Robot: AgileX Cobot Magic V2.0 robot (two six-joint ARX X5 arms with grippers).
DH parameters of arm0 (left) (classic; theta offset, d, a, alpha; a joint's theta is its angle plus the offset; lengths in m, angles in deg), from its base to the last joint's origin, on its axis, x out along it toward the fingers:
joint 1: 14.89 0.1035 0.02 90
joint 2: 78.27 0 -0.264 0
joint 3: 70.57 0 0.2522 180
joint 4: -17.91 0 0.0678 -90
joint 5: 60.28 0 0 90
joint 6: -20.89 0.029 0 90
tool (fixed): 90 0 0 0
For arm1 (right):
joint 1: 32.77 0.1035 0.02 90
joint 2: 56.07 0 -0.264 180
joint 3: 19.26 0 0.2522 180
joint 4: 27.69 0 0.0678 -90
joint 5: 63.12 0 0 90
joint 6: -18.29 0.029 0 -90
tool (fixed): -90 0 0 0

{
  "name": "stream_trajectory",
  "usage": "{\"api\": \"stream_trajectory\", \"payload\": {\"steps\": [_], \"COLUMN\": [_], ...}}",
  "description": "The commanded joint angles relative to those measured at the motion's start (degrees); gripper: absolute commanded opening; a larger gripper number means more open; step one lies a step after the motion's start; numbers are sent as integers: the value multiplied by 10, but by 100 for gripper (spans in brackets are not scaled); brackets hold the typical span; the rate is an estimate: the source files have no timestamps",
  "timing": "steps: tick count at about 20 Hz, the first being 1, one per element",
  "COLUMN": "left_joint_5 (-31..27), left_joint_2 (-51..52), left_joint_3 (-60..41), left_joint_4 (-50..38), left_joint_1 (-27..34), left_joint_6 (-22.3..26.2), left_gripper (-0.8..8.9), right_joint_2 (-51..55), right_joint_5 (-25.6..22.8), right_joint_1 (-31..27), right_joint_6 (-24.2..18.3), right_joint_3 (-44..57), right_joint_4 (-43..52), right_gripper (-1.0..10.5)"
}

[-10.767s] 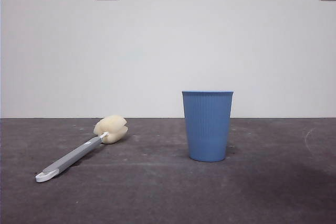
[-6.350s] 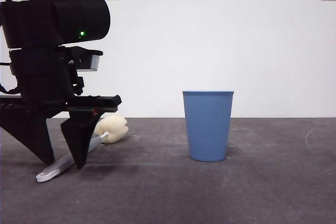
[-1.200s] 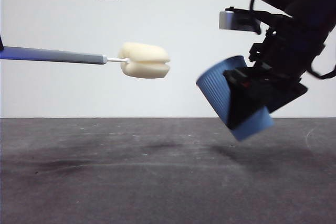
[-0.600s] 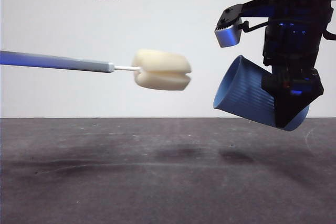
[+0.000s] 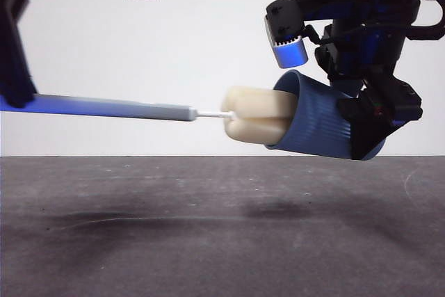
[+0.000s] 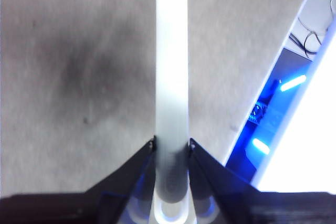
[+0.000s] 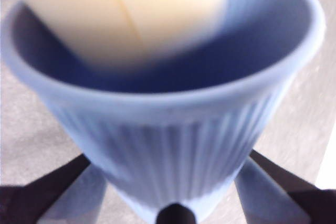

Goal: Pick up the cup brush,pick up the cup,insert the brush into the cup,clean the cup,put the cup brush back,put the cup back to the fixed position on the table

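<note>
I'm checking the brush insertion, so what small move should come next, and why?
Probably push the cup brush a little further along its handle line into the cup. The sponge head is only partly past the rim, with its rear half outside. The left end effector grips the handle, and the right end effector holds the cup tilted on its side above the table.

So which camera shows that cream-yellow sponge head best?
The front view: the cream-yellow sponge head shows side-on, entering the blue ribbed plastic cup. The right wrist view blurs it; the left wrist view shows only the grey handle.
</note>
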Motion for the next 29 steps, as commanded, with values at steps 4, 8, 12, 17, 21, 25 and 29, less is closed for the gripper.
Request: {"api": "stream_trajectory", "payload": {"steps": [4,8,12,17,21,25,29], "left_joint_5": [6,10,0,-103,-103,-102,-73], "left_joint_2": [-42,-65,-67,-63,-17,21,21], "left_joint_3": [0,0,0,0,0,0,0], "left_joint_4": [-48,-110,-108,13,74,106,71], "left_joint_1": [-27,-54,-60,-47,-38,-38,-38], "left_joint_6": [-7,-39,-69,-110,-121,-124,-115], "left_gripper": [-8,-8,-8,-8,-8,-8,-8], "right_joint_2": [-6,-22,-28,-28,-28,-28,-28], "right_joint_5": [-2,-3,-4,-32,-31,-28,-28], "right_joint_1": [34,61,78,76,76,76,76], "right_joint_6": [-32,-38,-36,-31,-25,-25,-23], "right_joint_3": [-1,-1,-1,-1,-1,-1,-1], "right_joint_4": [5,6,7,5,5,8,12], "right_gripper": [-17,-17,-17,-17,-17,-17,-17]}}
